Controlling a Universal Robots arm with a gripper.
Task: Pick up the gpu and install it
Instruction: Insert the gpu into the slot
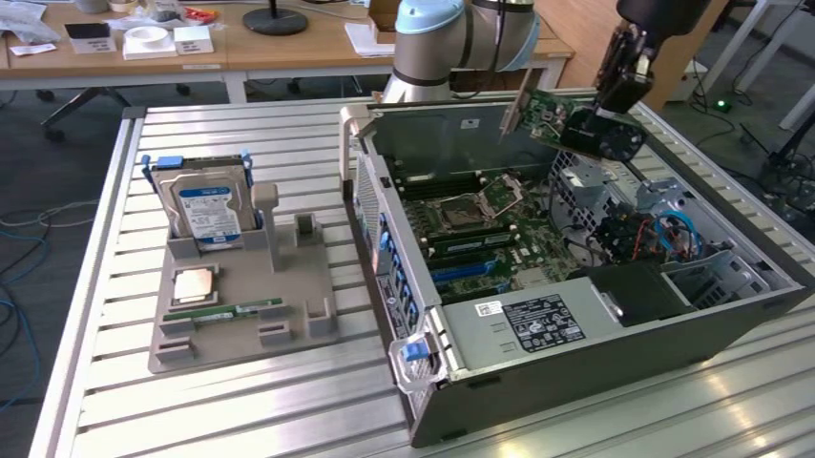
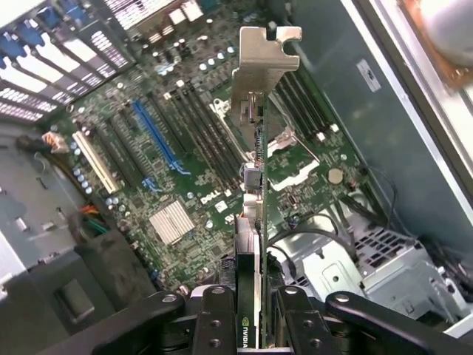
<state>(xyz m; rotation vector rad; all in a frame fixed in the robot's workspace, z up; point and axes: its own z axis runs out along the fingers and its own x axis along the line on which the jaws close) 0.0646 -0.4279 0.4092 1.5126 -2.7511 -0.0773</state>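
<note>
A slatted table (image 1: 255,401) carries an opened computer case (image 1: 598,367) lying on its side, its motherboard (image 1: 471,224) exposed. At the exterior view's left sits a grey tray (image 1: 236,329) with a hard drive (image 1: 210,215) standing in it and a memory stick (image 1: 229,310) lying flat. The gpu (image 1: 545,110) is in the air above the far side of the case, clear of the board. It is carried on edge by the gripper (image 1: 598,129), whose jaws are clamped on the two faces of the card. In the wrist view the gripper (image 2: 251,314) pinches the card's near end. The gpu (image 2: 257,222) runs away from the camera to its silvery bracket (image 2: 262,70), with the motherboard (image 2: 177,222) well below. The pick-up looks done, and the step in hand appears to be carrying the card over the board for installation. The long blue slot (image 2: 157,137) lies off to one side of the card and at an angle to it. Seating would therefore call for turning and shifting the card until its edge lies along the slot, bracket toward the case's rear wall, and then a straight, even press.
</note>
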